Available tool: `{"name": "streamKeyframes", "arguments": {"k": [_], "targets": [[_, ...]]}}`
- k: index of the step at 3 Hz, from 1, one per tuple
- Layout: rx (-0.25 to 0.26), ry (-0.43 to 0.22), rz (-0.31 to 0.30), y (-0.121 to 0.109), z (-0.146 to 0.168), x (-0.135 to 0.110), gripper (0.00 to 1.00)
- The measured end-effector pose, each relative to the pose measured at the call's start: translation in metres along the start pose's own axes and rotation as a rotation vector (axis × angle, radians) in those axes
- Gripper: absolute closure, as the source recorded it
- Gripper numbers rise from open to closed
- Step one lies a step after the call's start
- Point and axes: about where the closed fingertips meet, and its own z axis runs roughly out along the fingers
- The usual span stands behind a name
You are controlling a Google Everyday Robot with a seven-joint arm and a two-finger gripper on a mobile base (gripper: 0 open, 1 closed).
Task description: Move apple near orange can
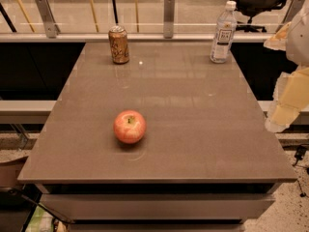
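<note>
Apple (129, 126) sits alone in the lower middle of the frame, a bit left of centre, free on the grey counter (203, 129) with nothing touching it. The orange can (119, 44) stands upright in the upper left-centre, at the counter's far edge and well apart from the apple. A clear water bottle (223, 33) stands upper right.

The gripper (289, 95) hangs at the right edge of the frame, mid-height, off the side of the counter and far from the apple. The jaws stand fully open. They hold neither apple nor can.

Step in hand, as I judge it, is the reach and grasp, not yet begun. To do it well:
- Come down from above, centred on the stem dimple.
- Close across the widest part, since the round smooth skin could roll or squirt out if pinched off-centre.
- Lift clear before travelling up-frame.
- Set it down just beside the can without bumping it. The can looks light and could tip.

Apple looks red-pink with a yellowish patch near the top, a short stem, a glossy skin, and a faint reflection under it.
</note>
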Motion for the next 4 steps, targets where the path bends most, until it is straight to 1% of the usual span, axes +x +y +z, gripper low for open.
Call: {"name": "streamKeyframes", "arguments": {"k": [1, 2, 3, 4], "targets": [[0.0, 0.0, 0.0, 0.0, 0.0, 0.0, 0.0], [0.008, -0.06, 0.014, 0.001, -0.002, -0.004, 0.0], [-0.001, -0.158, 0.042, 0.001, 0.002, -0.011, 0.0], [-0.007, -0.26, 0.096, 0.006, 0.006, -0.019, 0.0]]}}
